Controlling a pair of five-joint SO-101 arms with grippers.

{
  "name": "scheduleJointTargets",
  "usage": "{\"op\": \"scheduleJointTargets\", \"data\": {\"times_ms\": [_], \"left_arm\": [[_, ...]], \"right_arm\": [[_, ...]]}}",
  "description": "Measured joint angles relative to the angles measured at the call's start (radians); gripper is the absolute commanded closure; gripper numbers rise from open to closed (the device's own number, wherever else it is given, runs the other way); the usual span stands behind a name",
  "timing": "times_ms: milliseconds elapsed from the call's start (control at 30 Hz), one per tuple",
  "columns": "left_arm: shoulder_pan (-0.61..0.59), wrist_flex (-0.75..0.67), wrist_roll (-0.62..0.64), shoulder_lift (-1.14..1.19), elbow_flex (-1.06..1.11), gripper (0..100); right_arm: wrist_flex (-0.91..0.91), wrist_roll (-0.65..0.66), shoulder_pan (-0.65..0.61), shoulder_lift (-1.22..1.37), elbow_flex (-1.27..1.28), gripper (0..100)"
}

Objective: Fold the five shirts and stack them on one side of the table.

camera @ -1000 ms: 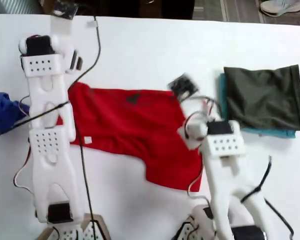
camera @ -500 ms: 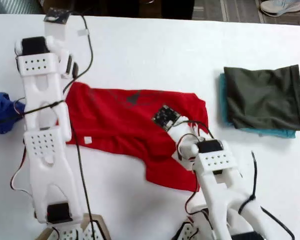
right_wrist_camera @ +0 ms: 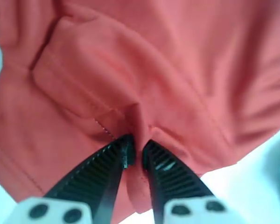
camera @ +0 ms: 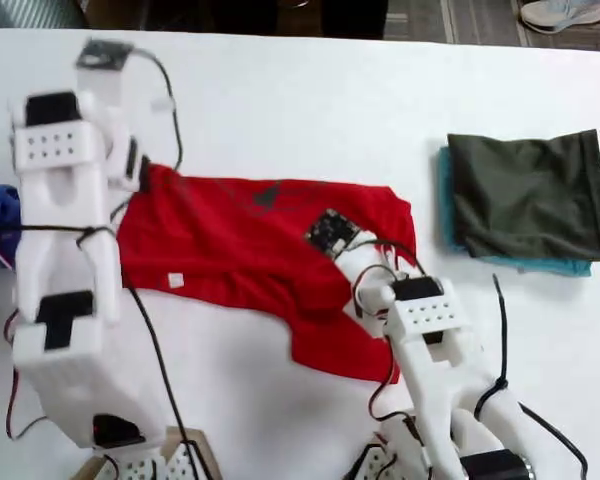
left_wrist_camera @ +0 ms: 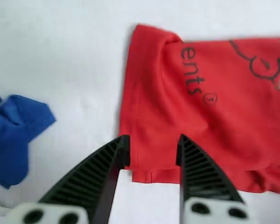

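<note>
1. The right gripper is clenched on a raised crease near the right end of the red shirt, which looks soft, light and floppy.
2. The left gripper hangs with jaws parted over the shirt's end hem, likely a good place to take hold.
3. Close beside its other end lie the folded shirts.

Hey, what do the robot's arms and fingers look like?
The left arm and right arm are white plastic with rows of small holes and black motor blocks; black and red cables trail along them. Their fingers are black and ribbed.
</note>
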Motion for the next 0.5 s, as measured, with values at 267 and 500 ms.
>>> {"op": "scheduleJointTargets", "data": {"times_ms": [267, 500], "left_arm": [[0.051, -0.353, 0.0, -0.209, 0.62, 82], [0.083, -0.554, 0.012, -0.238, 0.795, 82]], "right_arm": [[0.126, 0.0, 0.081, -0.041, -0.103, 97.8], [0.33, 0.0, 0.063, -0.272, -0.112, 97.8]]}}
